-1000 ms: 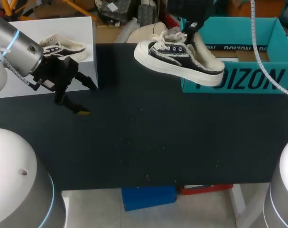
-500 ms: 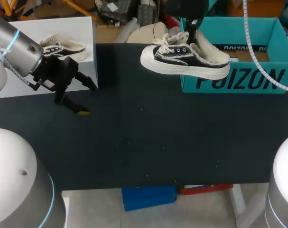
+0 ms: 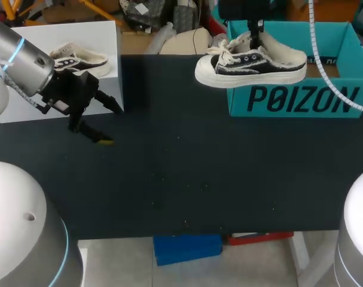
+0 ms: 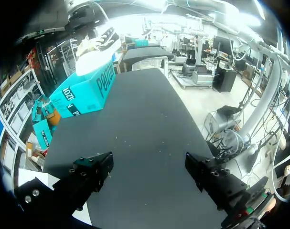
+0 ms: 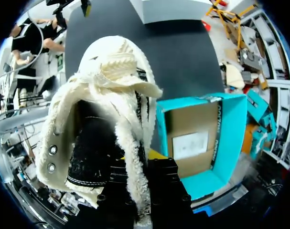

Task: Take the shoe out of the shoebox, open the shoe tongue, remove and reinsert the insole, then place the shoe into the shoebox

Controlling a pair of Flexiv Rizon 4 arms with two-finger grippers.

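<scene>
My right gripper (image 3: 253,31) is clamped on the shoe (image 3: 253,64), pinching the fleecy edge at its opening. In my right wrist view that woolly rim runs down between my two dark fingers (image 5: 164,186), and one yellow tip shows just beside it. The shoe hangs in the air, clear of the table (image 3: 181,179). Its sole is about level and its toe points toward my left side, with white laces loose over the black upper. From the head view its heel lies over the middle of the shoebox's front edge and its toe reaches past the box's left wall, above the table. The shoebox is teal and stands open at the far right of the table. My right wrist view looks down past the shoe (image 5: 102,119) into the shoebox (image 5: 202,138), where a brown floor with a white label shows.

My left gripper (image 3: 108,124) holds nothing. Its jaws stand wide apart above bare table at the far left, and my left wrist view shows the same wide gap in the gripper (image 4: 149,168) over the dark surface. Just beside it a white box (image 3: 26,78) sits at the table's far left corner, with a second shoe (image 3: 79,60) on top.
</scene>
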